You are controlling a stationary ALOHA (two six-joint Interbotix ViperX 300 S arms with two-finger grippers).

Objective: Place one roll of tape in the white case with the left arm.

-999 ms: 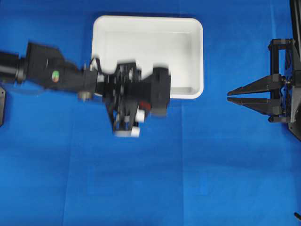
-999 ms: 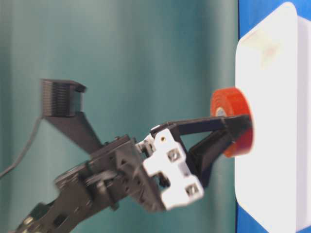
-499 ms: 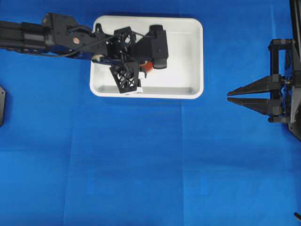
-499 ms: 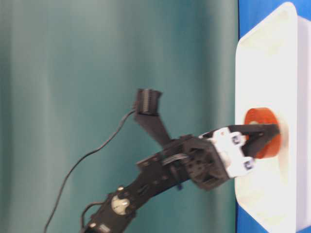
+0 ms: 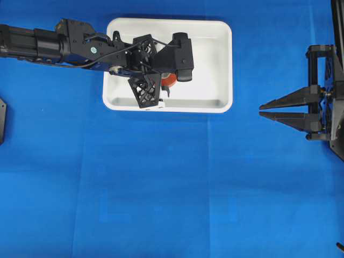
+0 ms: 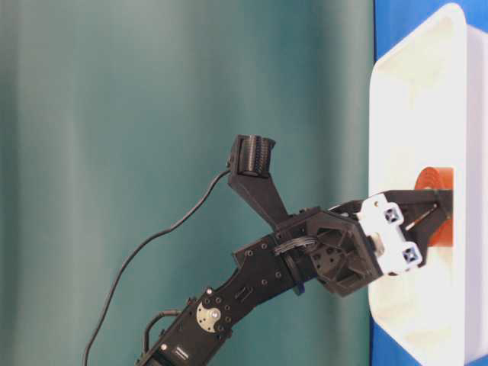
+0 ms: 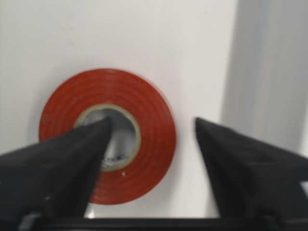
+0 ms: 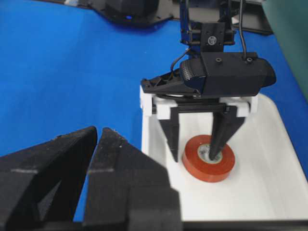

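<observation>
The orange-red roll of tape [image 5: 170,80] lies flat on the floor of the white case [image 5: 230,64]. My left gripper [image 5: 165,86] is over it, open. In the left wrist view, one finger [image 7: 57,168] reaches into the hole of the roll [image 7: 149,144]. The other finger stands on the bare floor, apart from the roll's outer edge. The right wrist view shows the same: the roll [image 8: 202,169] sits between the left gripper's [image 8: 193,155] spread fingers inside the case [image 8: 269,192]. My right gripper [image 5: 262,110] is nearly closed and empty at the right edge.
The blue cloth [image 5: 172,188] covers the table around the case. In the table-level view the case [image 6: 412,91] stands at the right with the roll [image 6: 436,178] behind the left gripper [image 6: 442,210]. A black fixture [image 5: 1,121] sits at the left edge.
My left arm carried the roll from the case's front rim into the case and lowered it. The jaws have opened, and the roll now lies flat on the case floor.
</observation>
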